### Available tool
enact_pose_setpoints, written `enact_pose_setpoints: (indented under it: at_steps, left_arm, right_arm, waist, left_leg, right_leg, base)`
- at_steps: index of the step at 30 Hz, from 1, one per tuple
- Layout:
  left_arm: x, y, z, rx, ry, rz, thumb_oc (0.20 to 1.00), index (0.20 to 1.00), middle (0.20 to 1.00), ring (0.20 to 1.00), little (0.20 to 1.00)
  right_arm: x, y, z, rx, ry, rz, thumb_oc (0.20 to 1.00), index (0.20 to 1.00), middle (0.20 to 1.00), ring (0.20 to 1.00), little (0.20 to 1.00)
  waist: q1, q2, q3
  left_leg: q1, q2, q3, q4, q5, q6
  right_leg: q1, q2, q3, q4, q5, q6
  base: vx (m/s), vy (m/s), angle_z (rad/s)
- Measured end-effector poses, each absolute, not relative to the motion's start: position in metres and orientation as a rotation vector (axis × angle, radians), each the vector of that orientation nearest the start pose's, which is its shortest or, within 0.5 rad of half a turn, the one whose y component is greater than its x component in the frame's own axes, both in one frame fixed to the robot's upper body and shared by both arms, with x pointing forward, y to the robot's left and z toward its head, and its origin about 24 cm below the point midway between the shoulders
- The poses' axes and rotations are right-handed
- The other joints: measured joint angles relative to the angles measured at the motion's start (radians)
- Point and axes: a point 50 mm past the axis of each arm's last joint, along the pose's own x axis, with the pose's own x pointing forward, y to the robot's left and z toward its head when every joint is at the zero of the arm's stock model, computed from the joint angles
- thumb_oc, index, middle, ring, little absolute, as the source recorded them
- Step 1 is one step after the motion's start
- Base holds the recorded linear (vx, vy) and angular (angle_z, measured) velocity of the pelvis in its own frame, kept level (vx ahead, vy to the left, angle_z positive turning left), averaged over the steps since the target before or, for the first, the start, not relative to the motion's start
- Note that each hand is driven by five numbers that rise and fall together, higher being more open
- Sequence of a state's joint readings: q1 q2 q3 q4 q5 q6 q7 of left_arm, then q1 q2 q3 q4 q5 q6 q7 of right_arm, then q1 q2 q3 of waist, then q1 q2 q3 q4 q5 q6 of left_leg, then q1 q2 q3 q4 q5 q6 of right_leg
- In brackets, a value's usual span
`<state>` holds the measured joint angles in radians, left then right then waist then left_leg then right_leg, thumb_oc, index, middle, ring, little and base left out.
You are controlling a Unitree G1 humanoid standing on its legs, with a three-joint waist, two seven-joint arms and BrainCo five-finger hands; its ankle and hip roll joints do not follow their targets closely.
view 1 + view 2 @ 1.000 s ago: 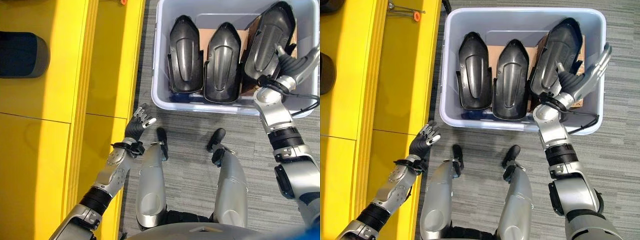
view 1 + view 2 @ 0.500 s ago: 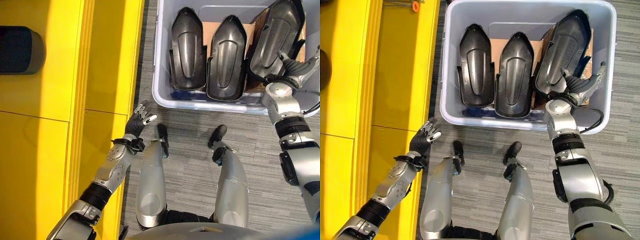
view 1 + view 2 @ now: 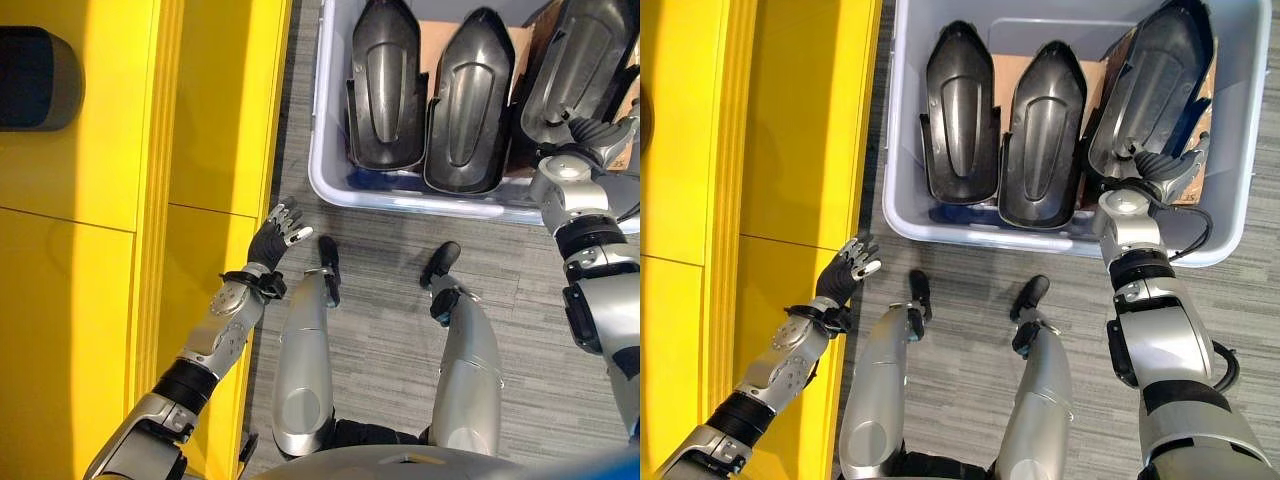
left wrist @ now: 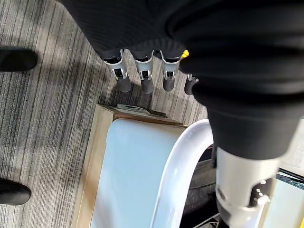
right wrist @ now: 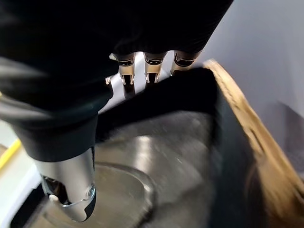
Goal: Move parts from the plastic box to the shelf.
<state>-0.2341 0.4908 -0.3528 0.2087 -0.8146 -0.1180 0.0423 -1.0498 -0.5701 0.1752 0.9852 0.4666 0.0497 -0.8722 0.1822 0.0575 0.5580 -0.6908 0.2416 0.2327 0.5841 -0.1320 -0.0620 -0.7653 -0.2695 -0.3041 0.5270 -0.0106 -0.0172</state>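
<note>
I see three black parts standing in the plastic box [image 3: 902, 120]. My right hand [image 3: 1160, 168] is at the rightmost part [image 3: 1155, 85], fingers behind its lower edge, thumb in front; I cannot tell if they grip it. My left hand [image 3: 277, 235] hangs beside the yellow shelf [image 3: 215, 110], fingers relaxed, holding nothing.

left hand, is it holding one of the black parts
No, the left hand hangs with relaxed fingers beside the yellow shelf, while all three black parts sit in the plastic box.
</note>
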Motion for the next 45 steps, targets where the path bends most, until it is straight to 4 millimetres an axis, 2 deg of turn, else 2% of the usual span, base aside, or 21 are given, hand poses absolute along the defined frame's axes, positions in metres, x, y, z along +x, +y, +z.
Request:
enact_pose_setpoints:
  at_steps: [6,15,25,28,32,34,38,39,45]
  left_arm:
    - [0.290,0.176,0.054,-0.261,0.057,-0.191,1.000,1.000,1.000,1.000,1.000]
    - [0.293,0.175,0.059,-0.259,0.043,-0.197,1.000,1.000,1.000,1.000,1.000]
    - [0.295,0.177,0.059,-0.266,0.062,-0.194,1.000,1.000,1.000,1.000,1.000]
    - [0.298,0.187,0.067,-0.250,0.038,-0.166,1.000,1.000,1.000,1.000,1.000]
    - [0.299,0.190,0.069,-0.248,0.032,-0.160,1.000,1.000,1.000,1.000,1.000]
    - [0.299,0.191,0.068,-0.241,0.043,-0.159,1.000,1.000,1.000,1.000,1.000]
    - [0.299,0.193,0.068,-0.231,0.049,-0.158,1.000,1.000,1.000,1.000,1.000]
    - [0.299,0.197,0.070,-0.216,0.048,-0.152,1.000,1.000,1.000,1.000,1.000]
    - [0.299,0.200,0.069,-0.207,0.058,-0.148,1.000,1.000,1.000,1.000,1.000]
  right_arm:
    - [0.382,-0.287,0.203,-0.078,-0.088,-1.072,1.000,1.000,1.000,1.000,1.000]
    - [0.383,-0.286,0.203,-0.121,-0.081,-1.056,1.000,1.000,1.000,1.000,1.000]
    - [0.382,-0.311,0.211,0.009,0.029,-0.996,1.000,1.000,1.000,1.000,1.000]
    - [0.380,-0.322,0.218,0.124,0.038,-0.977,1.000,1.000,1.000,1.000,1.000]
    - [0.376,-0.333,0.220,0.163,0.079,-0.934,1.000,1.000,1.000,1.000,1.000]
    - [0.377,-0.334,0.220,0.159,0.093,-0.898,1.000,1.000,1.000,1.000,1.000]
    - [0.376,-0.337,0.222,0.139,0.114,-0.873,1.000,1.000,1.000,1.000,1.000]
    - [0.375,-0.338,0.222,0.121,0.133,-0.867,1.000,1.000,1.000,1.000,1.000]
    - [0.372,-0.344,0.225,-0.045,0.202,-0.838,1.000,1.000,1.000,1.000,1.000]
  waist:
    - [0.001,0.000,0.000]
    - [-0.003,0.000,0.000]
    - [-0.003,-0.006,-0.003]
    - [-0.002,-0.012,-0.006]
    - [-0.002,-0.015,-0.007]
    - [-0.003,-0.031,-0.016]
    - [-0.004,-0.037,-0.021]
    - [-0.004,-0.046,-0.030]
    - [0.000,-0.051,-0.042]
  left_leg:
    - [-0.032,-0.002,-0.017,0.017,-0.001,0.001]
    - [-0.044,-0.001,-0.017,0.017,-0.001,0.002]
    - [-0.068,0.002,-0.032,0.042,-0.013,0.005]
    - [-0.101,0.001,-0.045,0.070,-0.019,0.011]
    - [-0.108,0.000,-0.049,0.085,-0.029,0.013]
    - [-0.125,0.002,-0.051,0.090,-0.029,0.012]
    - [-0.142,0.001,-0.051,0.100,-0.031,0.012]
    - [-0.163,0.002,-0.054,0.106,-0.031,0.012]
    - [-0.200,-0.003,-0.061,0.123,-0.033,0.013]
  right_leg:
    - [-0.019,-0.005,-0.005,0.005,-0.006,-0.003]
    - [-0.026,-0.004,-0.005,0.003,-0.001,-0.002]
    - [-0.032,-0.011,-0.011,0.005,-0.007,0.000]
    - [-0.050,-0.013,-0.013,0.019,-0.009,0.001]
    - [-0.052,-0.016,-0.012,0.027,-0.010,0.003]
    - [-0.069,-0.017,-0.012,0.031,-0.010,0.003]
    - [-0.084,-0.019,-0.010,0.036,-0.010,0.003]
    - [-0.104,-0.020,-0.011,0.041,-0.009,0.003]
    - [-0.131,-0.028,-0.012,0.049,-0.008,0.004]
  base:
    - [0.00,-0.007,0.05]
    - [0.00,0.000,0.00]
    - [0.02,-0.003,0.00]
    - [0.07,-0.025,0.05]
    - [0.05,-0.017,0.01]
    - [0.00,0.000,0.00]
    - [0.00,0.000,0.00]
    - [0.00,0.000,0.00]
    - [0.00,0.000,0.01]
